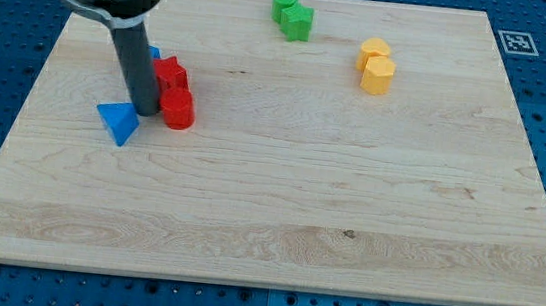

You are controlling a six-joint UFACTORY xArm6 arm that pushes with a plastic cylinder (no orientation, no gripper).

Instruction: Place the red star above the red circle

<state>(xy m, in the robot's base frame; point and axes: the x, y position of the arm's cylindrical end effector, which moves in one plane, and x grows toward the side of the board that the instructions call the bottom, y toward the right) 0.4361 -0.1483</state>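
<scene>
The red star (171,73) lies on the wooden board (279,194) at the view's upper left. The red circle (178,109) sits just below it, touching it. My tip (146,113) rests on the board right at the left side of the red circle, between it and a blue triangle (117,121). The rod hides the left edge of the red star and most of another blue block (154,54) behind it.
Two green blocks (292,14) stand together at the view's top centre. Two yellow blocks (375,64) sit to their right, one a hexagon. A marker tag (514,42) is on the blue pegboard at the top right.
</scene>
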